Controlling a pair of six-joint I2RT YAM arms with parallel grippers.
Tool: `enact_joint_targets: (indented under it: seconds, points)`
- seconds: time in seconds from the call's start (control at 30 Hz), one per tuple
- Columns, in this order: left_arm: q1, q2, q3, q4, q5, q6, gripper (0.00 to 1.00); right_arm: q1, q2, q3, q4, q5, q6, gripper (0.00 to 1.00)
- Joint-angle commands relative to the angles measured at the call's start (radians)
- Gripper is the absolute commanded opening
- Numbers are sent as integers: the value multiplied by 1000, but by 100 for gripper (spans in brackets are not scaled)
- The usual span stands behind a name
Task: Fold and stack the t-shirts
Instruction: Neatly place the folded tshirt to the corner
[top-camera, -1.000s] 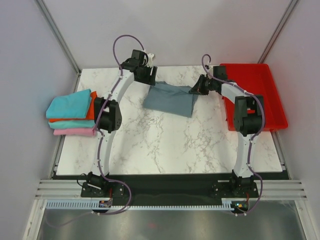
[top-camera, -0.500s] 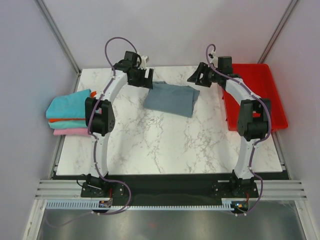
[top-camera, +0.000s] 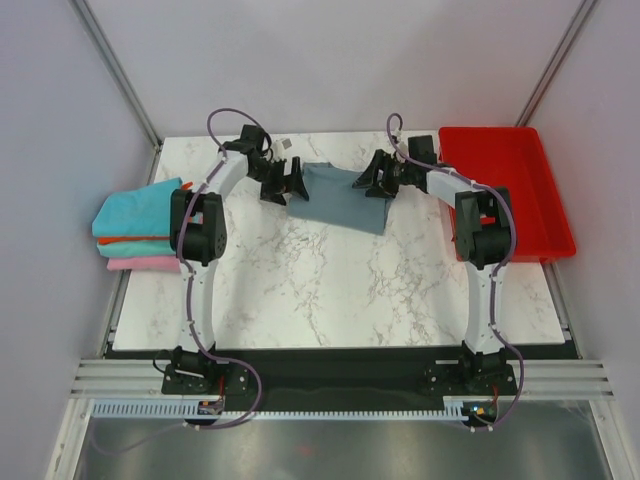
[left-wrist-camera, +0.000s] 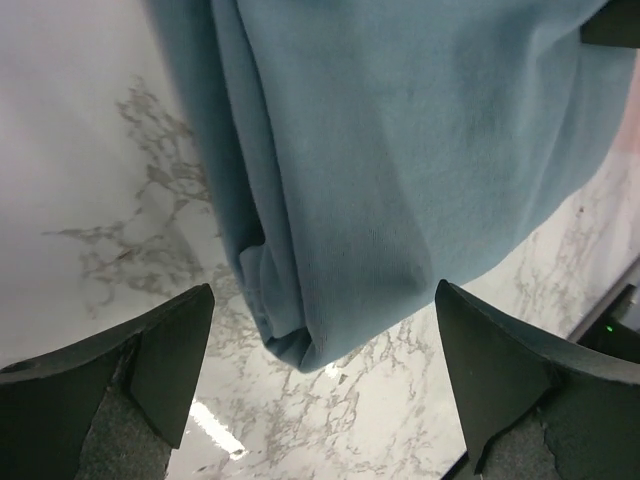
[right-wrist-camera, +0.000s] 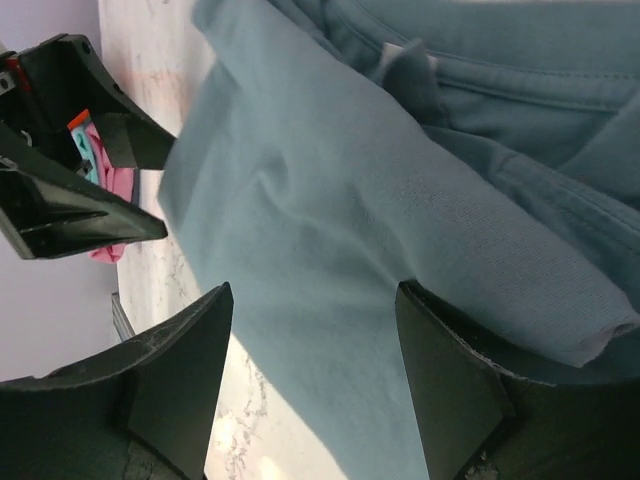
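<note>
The left gripper is hanging with its fingers spread wide and gripping nothing, at the left end of the slate grey-blue t-shirt. In the left wrist view the left gripper is framing the shirt's rounded, folded edge, which is lying flat on the marble table. Opposite, the right gripper is also standing open and empty over the shirt's right end. The right wrist view is showing the right gripper with its fingers apart above the cloth, a neckline seam and small tag visible. The folded shirt is lying on the far middle of the table between the two grippers, its long axis running left to right and dipping slightly nearer at the right. Well apart, at the table's left edge, the teal t-shirt, orange t-shirt and pink t-shirt are sitting stacked. A red tray is resting at the right edge.
</note>
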Motion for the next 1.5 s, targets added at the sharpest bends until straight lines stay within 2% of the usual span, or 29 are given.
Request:
enact_joint_targets:
  seconds: [0.0, 0.2, 0.4, 0.47, 0.5, 0.57, 0.6, 0.77, 0.8, 0.83, 0.87, 1.0, 1.27, 1.47]
  points:
    - [-2, 59, 21, 15, 170, -68, 99, -7, 30, 5, 28, -10, 12, 75]
    - [2, 153, 59, 44, 244, -116, 97, -8, 81, 24, 20, -7, 9, 75]
    - [13, 211, 160, 77, 209, -123, 96, -8, 100, 18, -1, -10, -5, 75]
    - [16, 224, 171, 85, 221, -120, 91, -10, 103, 17, -10, -6, -14, 75]
    - [16, 228, 174, 88, 223, -119, 83, -8, 104, 16, -11, -3, -17, 75]
    - [16, 231, 167, 90, 250, -111, 74, -8, 103, 14, -12, 2, -20, 75]
    - [16, 228, 162, 90, 255, -110, 64, -8, 100, 10, -14, 4, -20, 75]
    - [16, 199, 145, 87, 246, -99, 38, -8, 74, -9, -17, 13, -43, 75]
    - [16, 193, 144, 85, 244, -96, 15, -10, 63, -18, -18, 16, -48, 75]
    - [16, 185, 139, 85, 240, -96, 5, -8, 57, -22, -18, 16, -50, 75]
    - [16, 169, 137, 84, 233, -87, 2, -8, 44, -24, -21, 16, -57, 75]
    - [16, 86, 101, 52, 226, -41, 2, -16, -9, -27, -34, 8, -79, 75]
    - [22, -170, -44, -135, 100, 116, 2, -85, -159, -35, -50, 5, -109, 75]
    - [28, -305, -137, -179, 40, 153, 2, -115, -195, -39, -50, -3, -91, 75]
